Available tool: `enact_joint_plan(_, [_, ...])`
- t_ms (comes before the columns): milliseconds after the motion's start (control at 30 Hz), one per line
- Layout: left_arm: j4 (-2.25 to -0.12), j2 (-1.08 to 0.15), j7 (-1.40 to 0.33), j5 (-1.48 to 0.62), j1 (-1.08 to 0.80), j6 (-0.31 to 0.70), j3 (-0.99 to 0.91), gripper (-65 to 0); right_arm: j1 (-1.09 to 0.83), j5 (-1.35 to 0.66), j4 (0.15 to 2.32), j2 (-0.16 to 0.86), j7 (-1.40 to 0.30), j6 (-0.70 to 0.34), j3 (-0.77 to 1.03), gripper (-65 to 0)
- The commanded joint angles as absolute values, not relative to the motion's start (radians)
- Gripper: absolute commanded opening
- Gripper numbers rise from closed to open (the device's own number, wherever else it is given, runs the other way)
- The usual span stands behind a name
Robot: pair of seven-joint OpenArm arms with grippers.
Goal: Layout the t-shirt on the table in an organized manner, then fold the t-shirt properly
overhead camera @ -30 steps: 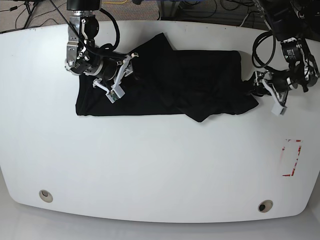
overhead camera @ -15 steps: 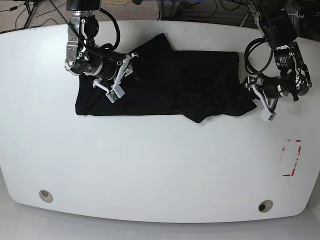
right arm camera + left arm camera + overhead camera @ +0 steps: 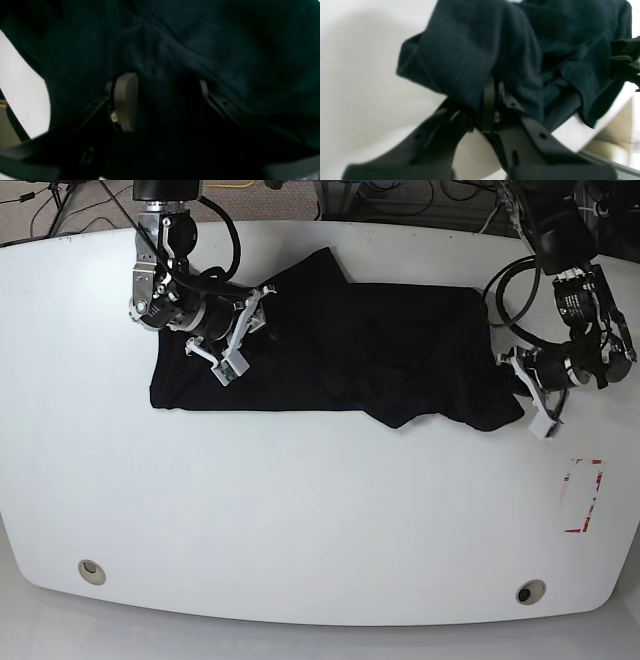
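Note:
The black t-shirt (image 3: 330, 350) lies spread sideways on the back half of the white table (image 3: 320, 510), with a sleeve sticking out at the back and a rumpled flap at the front. My left gripper (image 3: 518, 387) is at the shirt's right edge. In the left wrist view the gripper (image 3: 493, 100) is shut on a bunched fold of the t-shirt (image 3: 470, 50). My right gripper (image 3: 243, 332) hovers above the shirt's left part. In the right wrist view its fingers (image 3: 125, 105) stand apart above the dark cloth (image 3: 200, 37).
A red tape rectangle (image 3: 583, 495) marks the table at the right front. Two round metal grommets (image 3: 92, 571) (image 3: 530, 591) sit near the front edge. Cables (image 3: 400, 195) lie beyond the back edge. The left arm's black links and hose loop (image 3: 560, 270) rise at the back right.
My left gripper has closed on the shirt's right edge and shifted slightly right and forward, drawing that corner out. The right arm has not moved.

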State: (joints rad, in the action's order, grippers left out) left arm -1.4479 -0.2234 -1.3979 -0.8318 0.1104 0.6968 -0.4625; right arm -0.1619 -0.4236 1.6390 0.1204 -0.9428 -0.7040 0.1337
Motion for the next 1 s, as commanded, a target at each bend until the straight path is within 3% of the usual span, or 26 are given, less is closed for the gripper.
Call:
enact_joint_plan(0, [-1.537, -0.236, -1.389, -0.852, 0.111, 0.698, -0.453, -59.4, -0.159, -0.404, 1.643, 0.130, -0.961, -0.698, 0.137, -35.2])
enact_joint_plan(500, [-1.790, -0.262, -1.389, -0.854, 0.085, 0.698, -0.142, -59.0, -0.157, -0.401, 1.643, 0.130, -0.961, -0.698, 0.136, -35.2])
enact_joint_plan(967, [-1.811, -0.260, -1.389, -0.860, 0.085, 0.698, 0.140, -58.8, -0.156, -0.397, 1.641, 0.130, -0.961, -0.698, 0.136, -35.2])
